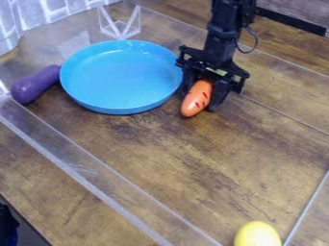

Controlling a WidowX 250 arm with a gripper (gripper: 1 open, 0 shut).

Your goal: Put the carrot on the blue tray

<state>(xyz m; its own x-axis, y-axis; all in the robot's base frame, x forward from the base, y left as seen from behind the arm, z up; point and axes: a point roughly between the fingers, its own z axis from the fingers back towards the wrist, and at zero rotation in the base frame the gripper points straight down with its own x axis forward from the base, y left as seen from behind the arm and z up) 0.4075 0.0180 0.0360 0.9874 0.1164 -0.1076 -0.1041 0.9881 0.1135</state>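
The carrot (195,100) is orange with dark marks and hangs point-down, its upper end caught between the black fingers of my gripper (209,86). The gripper points straight down and is shut on the carrot. The carrot's tip is just off the right rim of the blue tray (90,91), low over the wooden table. The tray is a round, bright blue dish at the upper left with nothing in it. The carrot's leafy top is hidden by the fingers.
A purple eggplant (37,83) lies left of the tray. A yellow lemon (257,234) sits at the bottom right edge. Clear plastic walls (77,163) fence the wooden table (193,163). A clear container (122,19) stands behind the tray.
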